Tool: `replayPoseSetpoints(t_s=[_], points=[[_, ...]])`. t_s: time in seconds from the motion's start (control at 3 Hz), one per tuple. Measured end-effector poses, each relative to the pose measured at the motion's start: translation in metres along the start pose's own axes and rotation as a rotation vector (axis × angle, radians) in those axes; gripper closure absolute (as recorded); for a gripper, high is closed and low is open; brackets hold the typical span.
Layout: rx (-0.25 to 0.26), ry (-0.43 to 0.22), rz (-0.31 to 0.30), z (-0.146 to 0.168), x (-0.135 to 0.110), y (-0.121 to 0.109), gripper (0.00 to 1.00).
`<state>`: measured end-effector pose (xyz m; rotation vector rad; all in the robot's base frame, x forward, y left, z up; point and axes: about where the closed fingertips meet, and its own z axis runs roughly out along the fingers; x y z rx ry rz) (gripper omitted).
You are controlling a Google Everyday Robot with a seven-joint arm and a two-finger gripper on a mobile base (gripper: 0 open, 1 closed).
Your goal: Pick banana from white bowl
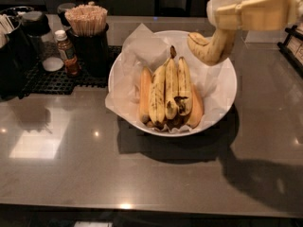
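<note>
The banana (208,47), plump, curved and speckled, hangs in the air over the back right rim of the white bowl (222,103). My cream-coloured gripper (228,31) reaches in from the upper right and is shut on the banana's upper end. The bowl is lined with crinkled white paper. It holds a bunch of straighter yellow bananas (170,91) with orange-toned bananas (145,94) at the sides.
A black cup of wooden stir sticks (88,32) and a small brown bottle (67,52) stand on a black mat (52,79) at the back left, beside dark containers (19,46). A dark rack (293,46) sits at the right edge. The grey counter (94,164) extends toward me.
</note>
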<state>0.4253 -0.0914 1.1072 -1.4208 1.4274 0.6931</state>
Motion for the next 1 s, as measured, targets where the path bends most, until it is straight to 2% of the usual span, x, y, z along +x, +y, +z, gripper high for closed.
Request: replayPoseSetpoints(t_s=[0.67,1.0], points=[[-0.172,-0.170,0.067,0.049,0.031,0.012,1.00],[-0.175,-0.173,0.069,0.050,0.032,0.012,1.00]])
